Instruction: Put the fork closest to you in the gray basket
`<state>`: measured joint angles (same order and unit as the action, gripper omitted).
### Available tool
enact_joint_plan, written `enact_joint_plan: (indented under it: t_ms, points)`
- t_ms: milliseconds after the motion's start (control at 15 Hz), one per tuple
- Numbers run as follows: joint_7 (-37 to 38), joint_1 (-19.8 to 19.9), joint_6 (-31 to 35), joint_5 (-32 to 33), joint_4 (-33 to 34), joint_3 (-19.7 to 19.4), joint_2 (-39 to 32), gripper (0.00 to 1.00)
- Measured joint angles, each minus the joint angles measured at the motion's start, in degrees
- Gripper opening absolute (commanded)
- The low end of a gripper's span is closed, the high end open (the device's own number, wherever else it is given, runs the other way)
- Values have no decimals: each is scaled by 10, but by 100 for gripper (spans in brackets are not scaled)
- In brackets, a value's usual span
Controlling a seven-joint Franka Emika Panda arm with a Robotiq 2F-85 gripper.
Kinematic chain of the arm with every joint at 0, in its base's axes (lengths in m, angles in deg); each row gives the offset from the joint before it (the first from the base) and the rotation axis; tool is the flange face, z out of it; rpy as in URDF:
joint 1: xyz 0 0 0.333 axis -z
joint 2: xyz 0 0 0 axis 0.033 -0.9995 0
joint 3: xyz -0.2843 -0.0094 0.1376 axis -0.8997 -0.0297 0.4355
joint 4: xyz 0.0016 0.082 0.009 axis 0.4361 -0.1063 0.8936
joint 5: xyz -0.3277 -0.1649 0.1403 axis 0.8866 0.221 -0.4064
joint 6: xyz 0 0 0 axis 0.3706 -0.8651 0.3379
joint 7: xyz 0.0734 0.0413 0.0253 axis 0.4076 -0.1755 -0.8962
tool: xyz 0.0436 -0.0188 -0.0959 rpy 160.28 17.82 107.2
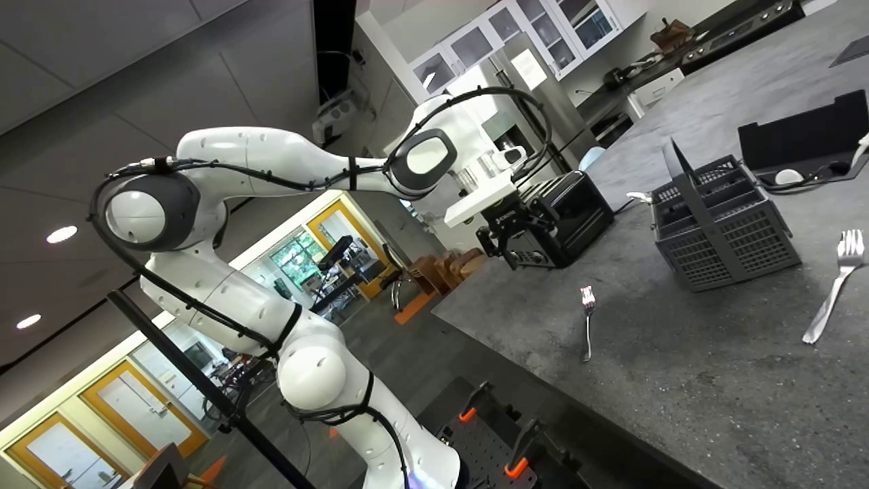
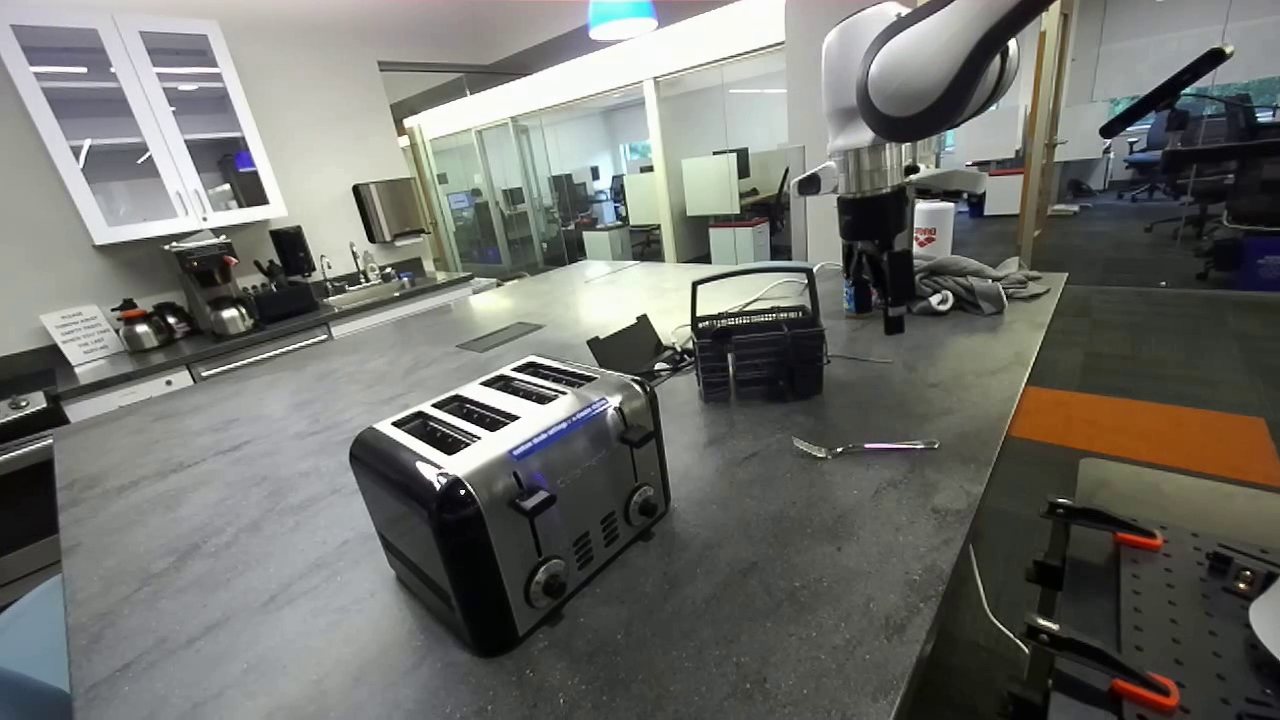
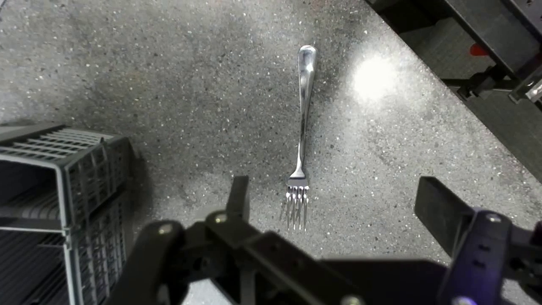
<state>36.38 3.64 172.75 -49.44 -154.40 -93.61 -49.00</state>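
The small silver fork (image 1: 588,319) lies on the grey table near the edge on the robot's side. It also shows in an exterior view (image 2: 868,447) and in the wrist view (image 3: 302,118), tines toward the gripper. The dark gray basket (image 1: 757,238) with its raised handle stands upright on the table (image 2: 775,360). Its side shows at the left of the wrist view (image 3: 99,182). My gripper (image 3: 334,186) is wide open and empty, high above the table. The fork's tines appear between the fingers, nearer the left one. The gripper shows in both exterior views (image 1: 521,246) (image 2: 880,312).
A larger silver fork (image 1: 835,285) lies on the basket's other side. A four-slot toaster (image 2: 510,490) stands near the table corner. A black open case (image 1: 804,139) with cables lies behind the basket. A grey cloth (image 2: 970,285) and a can (image 2: 855,292) are at the back.
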Motion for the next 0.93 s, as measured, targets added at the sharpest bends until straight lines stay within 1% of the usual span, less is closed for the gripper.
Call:
enact_joint_plan:
  t_ms: [133,267,600,800,933]
  points:
    - [-1,0,2,0,-1,0,0,100]
    - [-8,0,38,-2,-14,0,-3,100]
    - [-35,0,218,-34,-81,-2,-48,100]
    - [-47,-1,314,-85,-104,-2,-92,100]
    - [-71,-3,347,-135,-108,-2,-120,100]
